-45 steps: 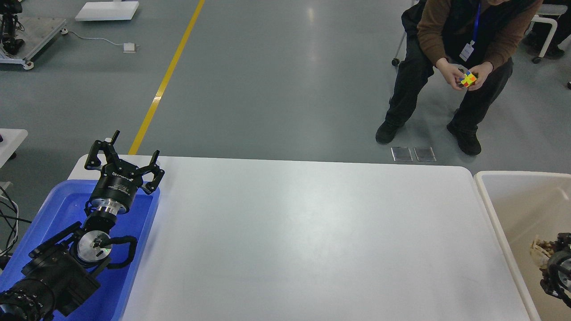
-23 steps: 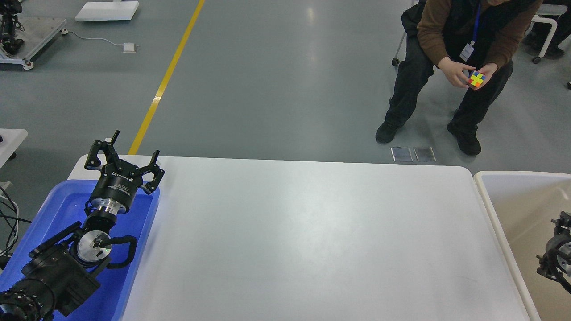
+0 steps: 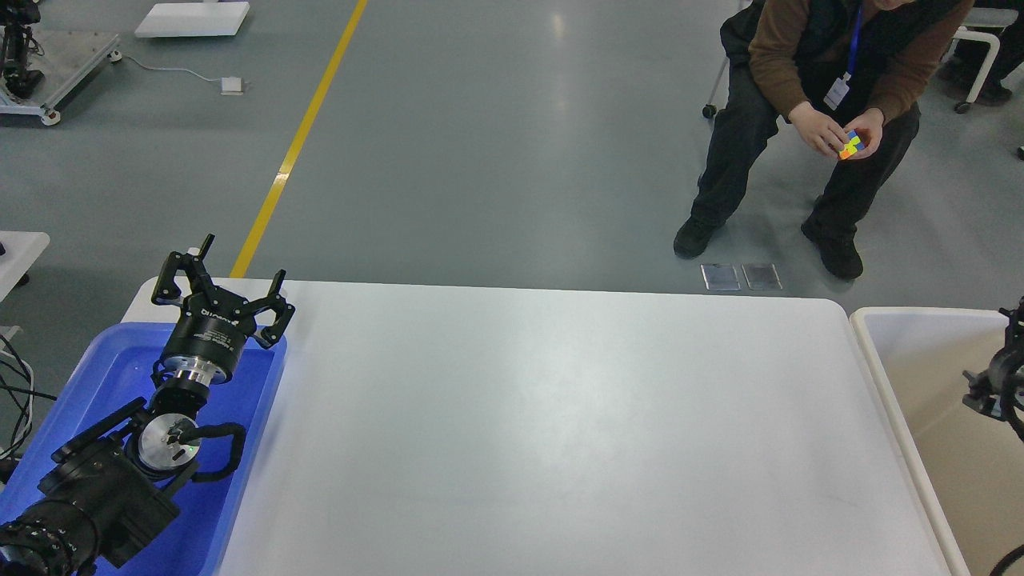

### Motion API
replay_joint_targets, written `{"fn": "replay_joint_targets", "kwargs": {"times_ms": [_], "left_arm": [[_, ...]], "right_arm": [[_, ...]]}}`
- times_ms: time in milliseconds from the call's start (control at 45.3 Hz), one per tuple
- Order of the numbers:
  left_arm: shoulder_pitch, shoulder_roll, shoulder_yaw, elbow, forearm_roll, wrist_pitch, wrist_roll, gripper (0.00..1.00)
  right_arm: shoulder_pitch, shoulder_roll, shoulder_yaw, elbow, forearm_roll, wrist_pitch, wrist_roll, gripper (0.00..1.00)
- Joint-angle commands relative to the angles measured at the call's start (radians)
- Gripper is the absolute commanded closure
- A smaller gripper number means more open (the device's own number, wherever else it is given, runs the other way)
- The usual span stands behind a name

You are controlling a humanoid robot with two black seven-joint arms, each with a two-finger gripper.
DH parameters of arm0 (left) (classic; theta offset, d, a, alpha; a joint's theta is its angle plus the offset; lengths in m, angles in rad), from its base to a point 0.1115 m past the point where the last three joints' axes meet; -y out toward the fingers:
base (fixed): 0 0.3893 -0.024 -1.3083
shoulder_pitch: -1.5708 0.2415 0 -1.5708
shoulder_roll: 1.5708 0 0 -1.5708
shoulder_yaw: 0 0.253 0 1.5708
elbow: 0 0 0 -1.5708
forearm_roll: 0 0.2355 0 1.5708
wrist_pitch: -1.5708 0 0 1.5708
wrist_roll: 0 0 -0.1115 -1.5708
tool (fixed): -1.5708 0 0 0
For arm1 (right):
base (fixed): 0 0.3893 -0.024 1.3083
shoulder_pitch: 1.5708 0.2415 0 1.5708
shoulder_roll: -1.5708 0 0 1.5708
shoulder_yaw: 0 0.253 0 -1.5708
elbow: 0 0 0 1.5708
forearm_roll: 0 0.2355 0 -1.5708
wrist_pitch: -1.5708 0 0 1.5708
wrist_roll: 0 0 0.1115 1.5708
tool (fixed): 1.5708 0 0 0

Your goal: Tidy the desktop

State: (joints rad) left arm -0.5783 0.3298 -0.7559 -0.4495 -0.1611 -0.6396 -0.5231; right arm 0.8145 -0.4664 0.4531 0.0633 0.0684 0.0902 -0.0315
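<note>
Left gripper higher; one desktop.

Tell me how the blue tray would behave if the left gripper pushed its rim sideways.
The blue tray would probably slide easily: the desktop looks smooth and glossy. It seems thin plastic, so likely light, and its rim may flex. It overhangs the desktop's left edge, so it might tip off. The left gripper is open above it.

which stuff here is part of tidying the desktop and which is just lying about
Part of the job:
desktop
blue tray
off-white bin
left hand, open above the tray
right hand, mostly cut off at the frame edge

Just lying about:
puzzle cube held by the seated person
yellow floor line
</note>
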Motion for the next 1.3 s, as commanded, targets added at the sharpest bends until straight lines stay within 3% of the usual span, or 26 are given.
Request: {"fn": "replay_joint_targets", "kwargs": {"times_ms": [0,88,486,1082,1280], "left_arm": [[0.0,0.0,0.001,0.0,0.0,0.0,0.0,0.0],[0.0,0.0,0.0,0.0,0.0,0.0,0.0,0.0],[0.0,0.0,0.0,0.0,0.0,0.0,0.0,0.0],[0.0,0.0,0.001,0.0,0.0,0.0,0.0,0.0],[0.0,0.0,0.001,0.0,0.0,0.0,0.0,0.0]], "right_arm": [[0.04,-0.07,0.166,0.119,0.005,0.203,0.001,0.0],[0.04,-0.084,0.21,0.177,0.005,0.263,0.001,0.0],[0.037,-0.055,0.297,0.421,0.011,0.276,0.007,0.0],[0.037,0.206,0.476,0.417,0.021,0.286,0.012,0.0],[0.015,0.295,0.481,0.411,0.022,0.287,0.111,0.0]]}}
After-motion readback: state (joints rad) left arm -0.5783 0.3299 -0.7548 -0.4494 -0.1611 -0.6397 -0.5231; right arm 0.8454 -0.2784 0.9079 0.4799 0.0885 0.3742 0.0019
